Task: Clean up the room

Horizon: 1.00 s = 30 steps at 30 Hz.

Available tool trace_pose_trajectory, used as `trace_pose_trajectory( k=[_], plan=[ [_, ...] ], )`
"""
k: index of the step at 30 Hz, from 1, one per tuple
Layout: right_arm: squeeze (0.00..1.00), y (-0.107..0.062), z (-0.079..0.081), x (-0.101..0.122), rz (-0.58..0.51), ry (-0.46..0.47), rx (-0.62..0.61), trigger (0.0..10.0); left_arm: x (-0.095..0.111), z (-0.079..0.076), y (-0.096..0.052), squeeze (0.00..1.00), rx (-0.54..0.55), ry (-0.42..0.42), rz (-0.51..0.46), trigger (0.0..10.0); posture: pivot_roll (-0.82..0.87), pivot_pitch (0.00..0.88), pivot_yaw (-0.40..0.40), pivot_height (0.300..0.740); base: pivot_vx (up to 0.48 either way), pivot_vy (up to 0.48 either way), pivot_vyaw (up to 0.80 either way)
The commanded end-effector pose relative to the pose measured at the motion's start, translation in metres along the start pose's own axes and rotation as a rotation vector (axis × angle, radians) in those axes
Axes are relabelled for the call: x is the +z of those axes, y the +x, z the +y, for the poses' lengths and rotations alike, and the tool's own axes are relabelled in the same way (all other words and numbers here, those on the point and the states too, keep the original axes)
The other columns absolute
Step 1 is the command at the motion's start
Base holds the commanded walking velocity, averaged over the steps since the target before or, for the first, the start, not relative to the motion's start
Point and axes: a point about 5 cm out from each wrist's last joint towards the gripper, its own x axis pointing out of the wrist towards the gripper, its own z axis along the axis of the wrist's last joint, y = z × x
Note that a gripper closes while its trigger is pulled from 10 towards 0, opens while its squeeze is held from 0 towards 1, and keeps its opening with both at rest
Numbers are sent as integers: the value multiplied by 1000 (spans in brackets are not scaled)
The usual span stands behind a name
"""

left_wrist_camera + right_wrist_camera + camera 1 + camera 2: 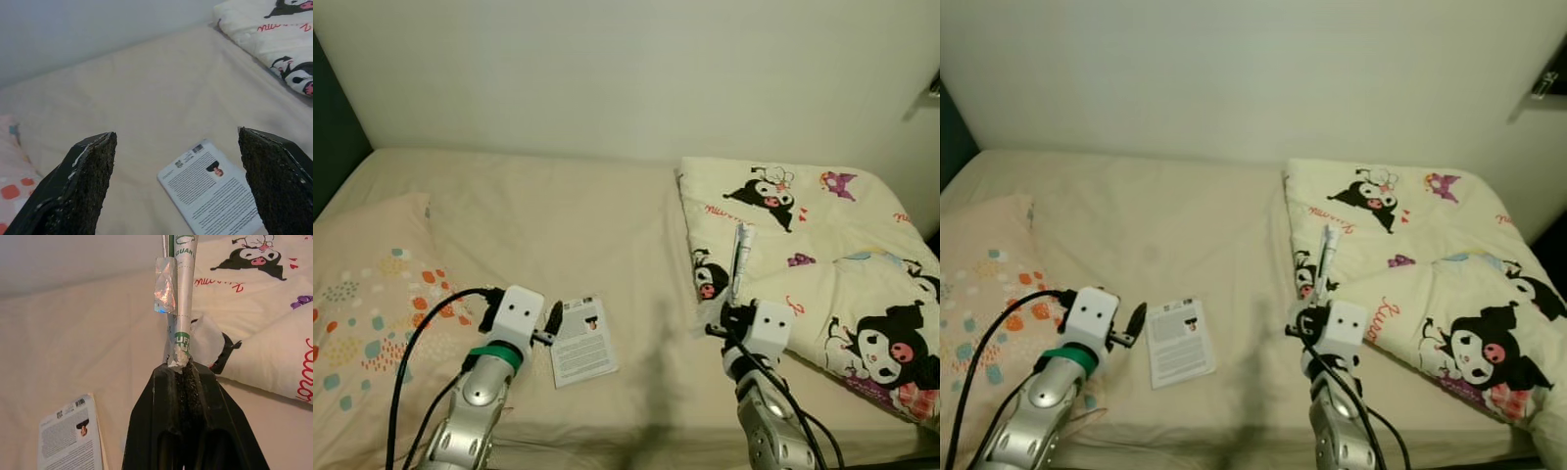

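Starting at my left, I see a pillow (367, 313) with coloured dots lying on the bed (538, 215), and my left gripper (551, 321) hovers just above the sheet beside it. Its fingers (80, 181) are spread wide with nothing between them, and the book (582, 341) lies flat on the sheet just ahead of them. I judge this book the risky pick: it is stiff-looking and pressed flush to a soft mattress, so if I come down on it my tips could slide over it or bunch the sheet instead of catching an edge.

Further right, my right gripper (183, 367) is clamped tight on the bottom end of a wrapper (180, 298), a long crumpled silver strip with green lettering. It stands nearly upright from my fingertips, with a torn flap of foil hanging off one side. I hold it only by its very tip, so I think a quick swing of the arm could make it bend, slip out or tear, dropping it back on the bed.

Behind the strip and to the right lies the cartoon-print blanket (822, 255), folded loosely. Its near edge is close to my right arm, and I could drag it if I pull back carelessly.
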Motion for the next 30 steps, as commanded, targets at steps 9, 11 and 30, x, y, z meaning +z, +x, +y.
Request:
trace_pose_trajectory(
  k=[9,11,30],
  plan=[
    [0,-3,-3,-6,30,-4,-4,10000,-10,0,-7,0,29,-18,29,10000,132,0,-32,740,0,0,-759],
    [0,-3,-3,-6,35,2,-10,10000,-11,-1,-8,0,29,-22,33,10000,132,0,-37,740,0,0,-800],
    [0,-4,-10,-6,52,-6,-21,10000,-12,-2,-7,0,49,-58,36,10000,130,0,-49,740,0,0,-800]
  ],
)
